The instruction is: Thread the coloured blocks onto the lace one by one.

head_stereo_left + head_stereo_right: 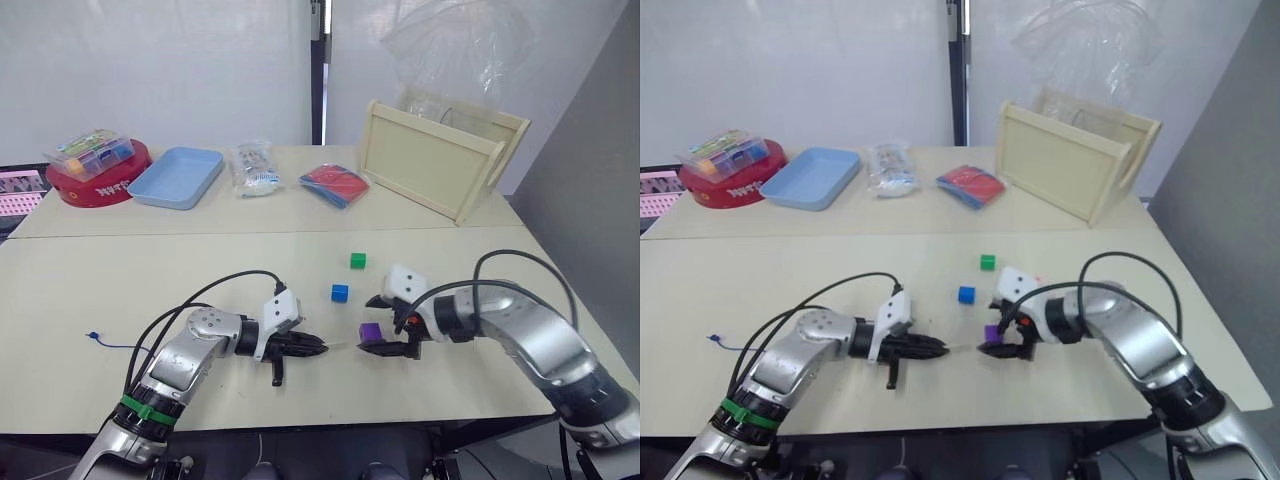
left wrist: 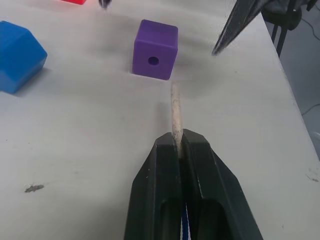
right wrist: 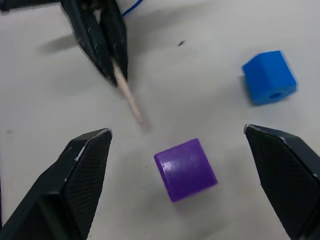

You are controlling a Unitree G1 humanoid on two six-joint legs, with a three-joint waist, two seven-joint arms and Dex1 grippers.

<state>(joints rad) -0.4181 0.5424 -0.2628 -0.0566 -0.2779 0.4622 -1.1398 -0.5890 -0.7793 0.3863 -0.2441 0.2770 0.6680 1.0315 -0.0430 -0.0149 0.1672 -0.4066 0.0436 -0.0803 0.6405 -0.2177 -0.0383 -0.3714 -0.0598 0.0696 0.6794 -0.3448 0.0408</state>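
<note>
Purple block free between spread right tool; left tool pinching lace tip.

On the matt, smooth cream desk, the small purple cube and blue cube look like glossy moulded plastic, the lace's pale stiff tip looks rough and fibrous.

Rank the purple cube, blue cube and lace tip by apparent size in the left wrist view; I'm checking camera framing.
1. Blue cube, though partly cut off and nearer, so unsure against purple.
2. Purple cube.
3. Lace tip, the thinnest.
</note>
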